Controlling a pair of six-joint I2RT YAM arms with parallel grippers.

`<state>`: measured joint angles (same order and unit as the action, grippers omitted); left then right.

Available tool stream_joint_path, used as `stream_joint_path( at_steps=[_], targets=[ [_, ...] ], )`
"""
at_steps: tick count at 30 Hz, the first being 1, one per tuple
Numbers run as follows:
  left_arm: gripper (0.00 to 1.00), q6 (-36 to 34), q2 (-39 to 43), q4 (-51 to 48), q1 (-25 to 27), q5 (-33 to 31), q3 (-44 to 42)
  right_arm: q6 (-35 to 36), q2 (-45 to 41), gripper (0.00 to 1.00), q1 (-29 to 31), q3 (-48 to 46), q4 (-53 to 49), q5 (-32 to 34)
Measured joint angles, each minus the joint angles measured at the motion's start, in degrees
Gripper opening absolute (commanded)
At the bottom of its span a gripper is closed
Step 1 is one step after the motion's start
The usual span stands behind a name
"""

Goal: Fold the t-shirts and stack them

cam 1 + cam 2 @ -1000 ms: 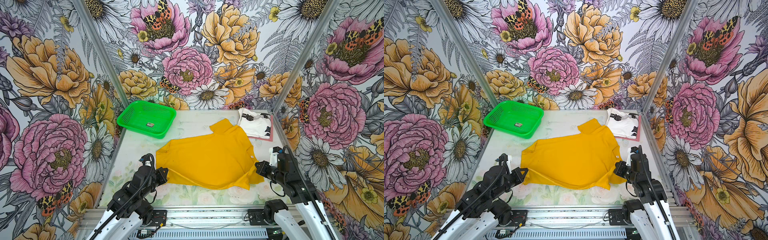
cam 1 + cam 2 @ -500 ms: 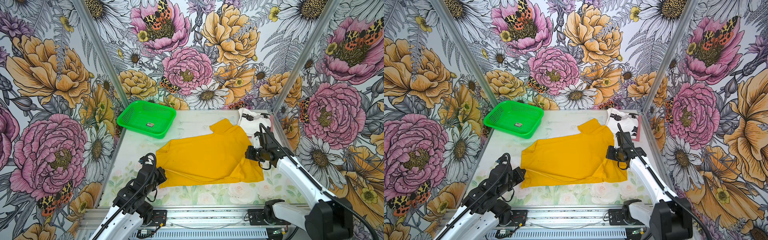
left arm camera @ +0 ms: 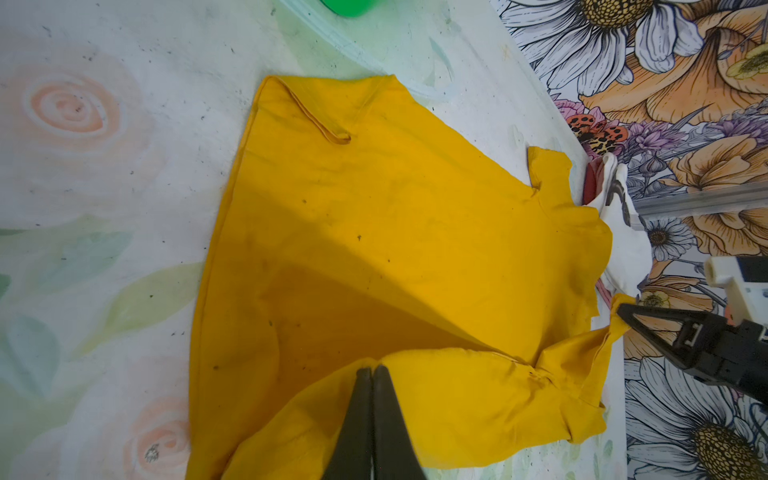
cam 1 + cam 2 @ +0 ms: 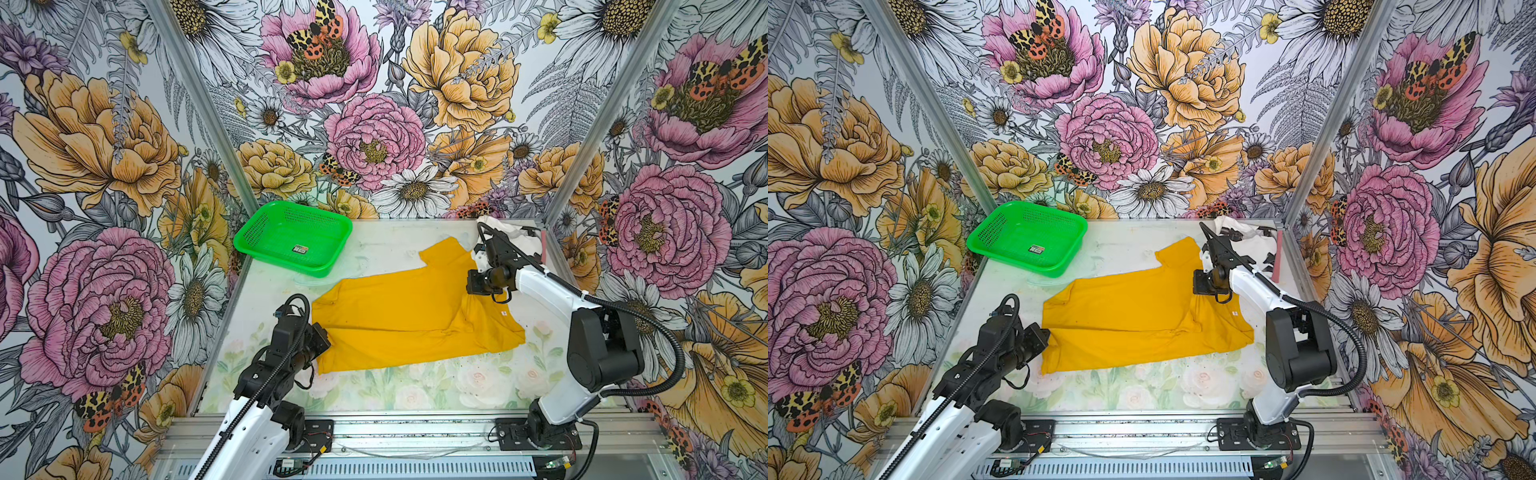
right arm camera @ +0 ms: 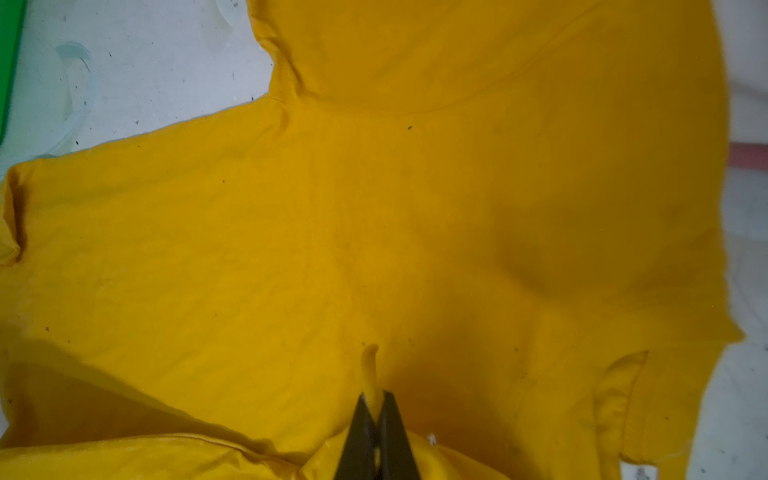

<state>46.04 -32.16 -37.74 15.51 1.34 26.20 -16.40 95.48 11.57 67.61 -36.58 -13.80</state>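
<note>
Partway: I'm folding the mustard t-shirt (image 4: 395, 316).
Left gripper (image 3: 372, 369) and right gripper (image 5: 372, 395) clamp its cloth; white t-shirt (image 4: 1254, 247) sits behind, stacking remains.

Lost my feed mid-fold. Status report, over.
Left gripper shut on yellow t-shirt, left end. Right gripper shut on its right end, cloth raised. White t-shirt and pink t-shirt far right; green basket far left, off the cloth.

Both end effectors (image 3: 372, 370) (image 5: 375, 397) pinched closed
</note>
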Motion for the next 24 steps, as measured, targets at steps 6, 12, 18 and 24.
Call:
stream_joint_path(
  at_steps=[6,12,18,24],
  targets=[
    [0.0,-1.53,-4.31,2.71,-3.15,3.06,-0.46,1.14,1.84,0.0,0.0,4.04,-0.48,0.02],
    [0.0,-2.1,-4.76,3.78,-4.46,3.85,-0.5,2.1,4.59,0.0,0.0,7.61,-0.44,0.02],
    [0.0,-2.58,-6.36,3.82,-5.53,4.72,-0.5,2.73,6.56,0.0,0.15,8.72,-0.92,0.02],
    [0.0,-5.42,-5.68,4.87,-4.52,11.34,2.08,2.8,3.1,0.0,0.26,8.46,-2.32,0.31]
  ],
)
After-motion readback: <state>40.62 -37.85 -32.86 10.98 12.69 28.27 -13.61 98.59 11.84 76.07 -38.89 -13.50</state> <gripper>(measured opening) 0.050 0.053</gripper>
